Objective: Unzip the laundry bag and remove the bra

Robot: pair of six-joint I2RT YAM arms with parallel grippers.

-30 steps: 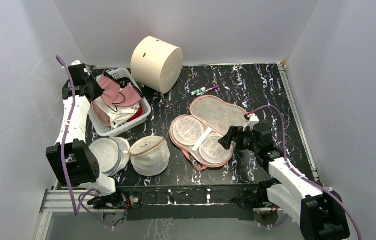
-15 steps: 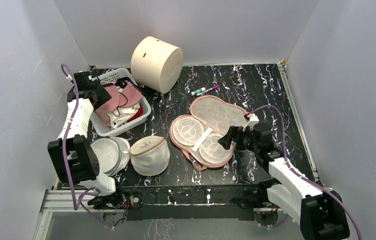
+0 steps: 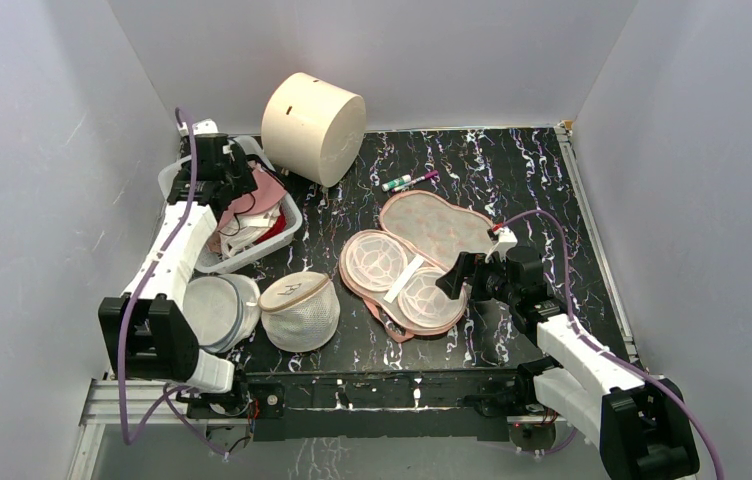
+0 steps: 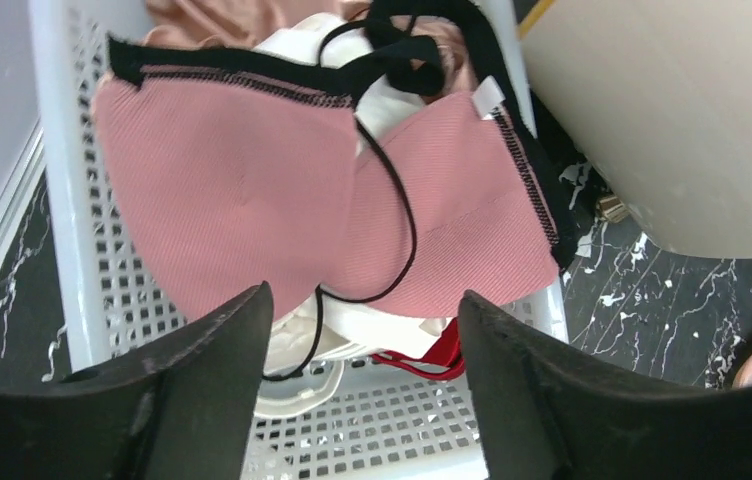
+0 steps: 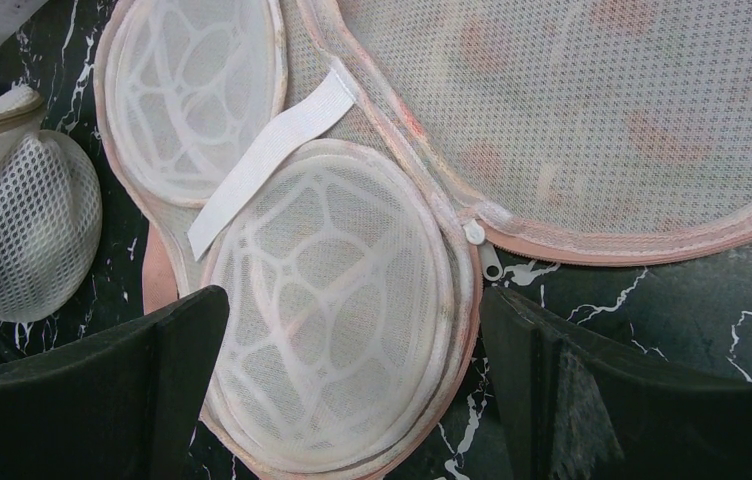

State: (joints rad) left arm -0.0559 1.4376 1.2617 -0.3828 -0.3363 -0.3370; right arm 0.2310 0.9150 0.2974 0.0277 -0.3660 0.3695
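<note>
The laundry bag (image 3: pixel 439 228) lies unzipped and spread open mid-table, its two pale mesh cups (image 5: pixel 332 300) and elastic band showing, with nothing in them. The zip pull (image 5: pixel 474 232) rests at the hinge. My right gripper (image 5: pixel 352 300) hovers open just above the near cup, also seen in the top view (image 3: pixel 457 280). The pink bra (image 4: pixel 252 190) with black edging and straps lies on the clothes in the white basket (image 4: pixel 62 200). My left gripper (image 4: pixel 364 310) stands open above it, holding nothing; from the top view (image 3: pixel 230 180) it hangs over the basket (image 3: pixel 287 225).
A beige cylinder (image 3: pixel 312 125) lies behind the basket. Two white mesh dome bags (image 3: pixel 298 308) (image 3: pixel 214 308) sit near the front left. Two markers (image 3: pixel 407 181) lie beyond the laundry bag. Grey walls close in on both sides.
My left gripper has opened and let the bra drop into the basket, and the arm has swung right over the basket. The right arm has not moved.
</note>
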